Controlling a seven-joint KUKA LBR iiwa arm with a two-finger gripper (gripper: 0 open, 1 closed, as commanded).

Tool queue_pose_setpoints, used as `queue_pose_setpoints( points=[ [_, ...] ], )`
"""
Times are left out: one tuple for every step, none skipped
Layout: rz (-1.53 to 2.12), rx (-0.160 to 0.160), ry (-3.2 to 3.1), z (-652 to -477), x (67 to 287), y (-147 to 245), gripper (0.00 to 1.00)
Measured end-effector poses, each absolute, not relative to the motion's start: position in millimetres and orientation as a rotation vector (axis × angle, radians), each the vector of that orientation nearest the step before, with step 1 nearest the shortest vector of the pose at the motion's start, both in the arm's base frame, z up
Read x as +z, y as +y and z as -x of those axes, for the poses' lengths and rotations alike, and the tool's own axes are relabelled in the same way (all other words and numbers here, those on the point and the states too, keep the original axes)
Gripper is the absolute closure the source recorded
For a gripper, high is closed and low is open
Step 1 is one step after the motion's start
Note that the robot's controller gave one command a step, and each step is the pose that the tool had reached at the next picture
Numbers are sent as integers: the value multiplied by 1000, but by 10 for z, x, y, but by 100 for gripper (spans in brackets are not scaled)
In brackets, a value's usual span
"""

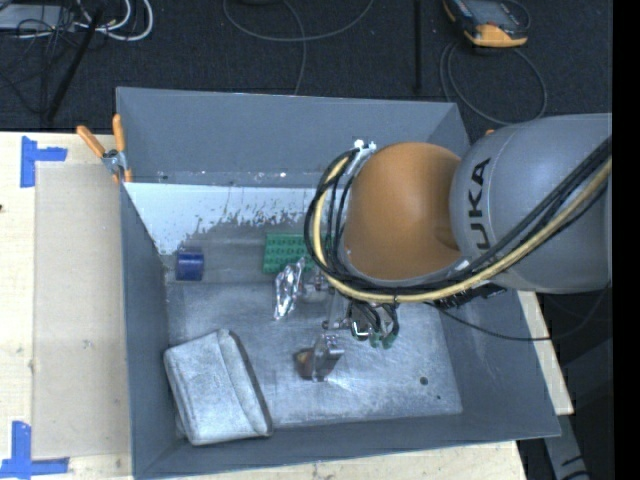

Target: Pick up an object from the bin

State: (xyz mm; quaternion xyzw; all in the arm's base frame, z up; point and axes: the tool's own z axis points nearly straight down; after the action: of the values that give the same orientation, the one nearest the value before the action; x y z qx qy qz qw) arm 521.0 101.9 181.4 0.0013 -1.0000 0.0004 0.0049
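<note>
My gripper hangs low over the middle of the bin floor, below the orange wrist cover. A small brown and grey lump lies right at its tip, touching or just under it; whether it is gripped I cannot tell. A crumpled shiny silver piece lies just up and left of the gripper. Behind that, a green studded block rests against the back slope.
A short dark-blue cylinder lies at the back left. A folded grey cloth fills the front left corner. The arm and its cables cover the bin's right side.
</note>
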Motion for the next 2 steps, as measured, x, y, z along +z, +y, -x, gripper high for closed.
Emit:
queue_pose_setpoints(
  points=[
    [122, 1, -3136, -5358, 753, 659, 0],
    [124, -1, -3138, -5365, 782, 663, 100]
  ],
)
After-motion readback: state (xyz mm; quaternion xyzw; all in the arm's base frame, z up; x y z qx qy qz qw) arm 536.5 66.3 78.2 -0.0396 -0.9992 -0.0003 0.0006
